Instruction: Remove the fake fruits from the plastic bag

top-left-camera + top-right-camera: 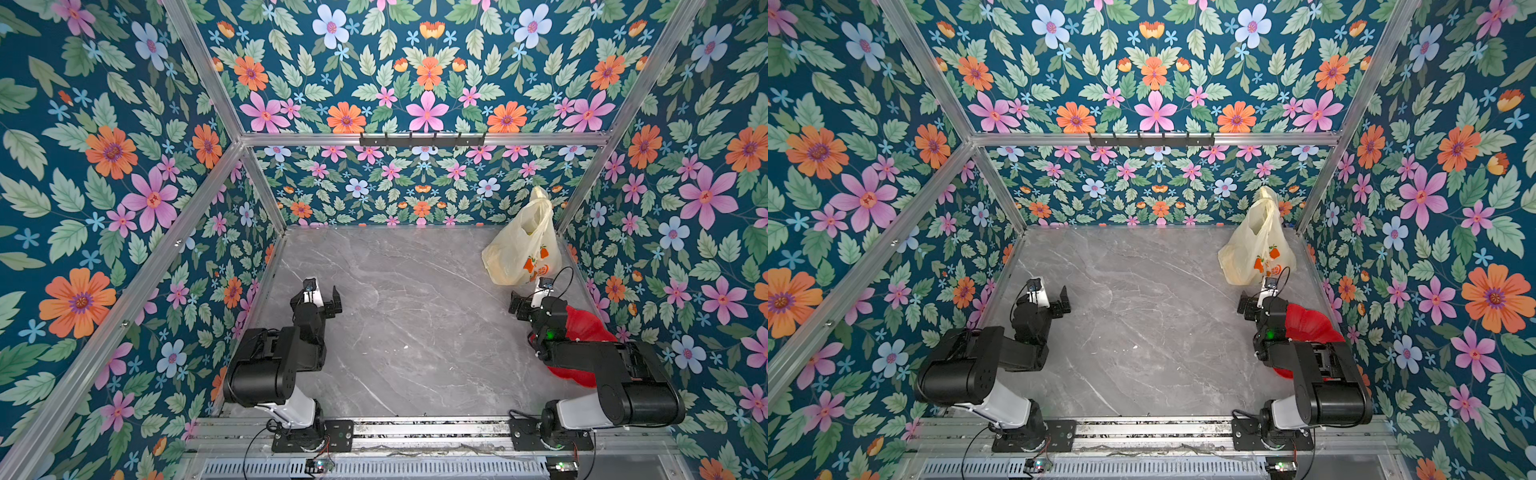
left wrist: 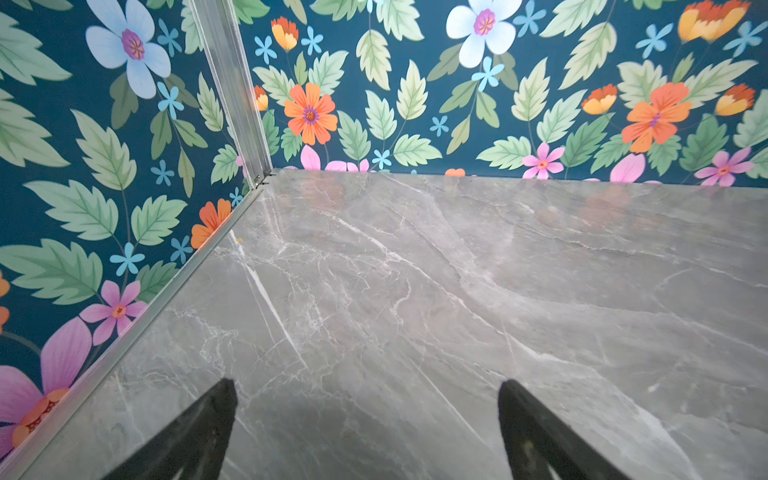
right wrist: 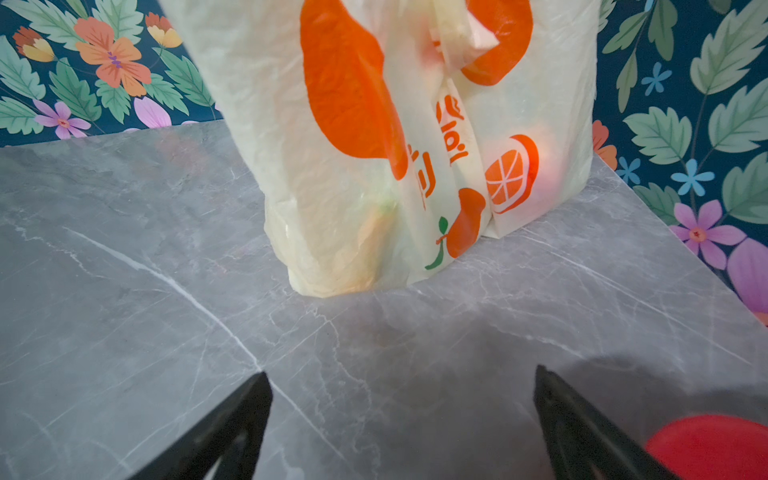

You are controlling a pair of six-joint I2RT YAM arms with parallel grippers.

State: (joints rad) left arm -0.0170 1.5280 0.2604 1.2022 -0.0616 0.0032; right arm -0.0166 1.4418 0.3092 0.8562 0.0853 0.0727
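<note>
We see the bag (image 1: 521, 249) standing upright at about two o'clock on the tabletop (image 1: 415, 332), close to the far right corner. Its handles rise against the back wall, and its orange prints face the right arm. Through the thin film, in the right wrist view, we make out faint green and reddish tints low inside it. These are presumably the fruits (image 3: 384, 208), but we cannot tell which ones, and none lies out on the tabletop.

The right fingers (image 3: 241, 415) are at about three o'clock, spread wide apart and holding nothing. They point toward the bag's base, with a strip of bare tabletop between them and it. Just behind them, at about four o'clock, is a red dish (image 1: 590, 328), which the right arm largely covers in both top views.

The left fingers (image 2: 208, 415) are at about nine o'clock near the left wall, likewise wide apart and empty. They are low over bare tabletop, aimed toward the far left corner and well apart from the bag.
</note>
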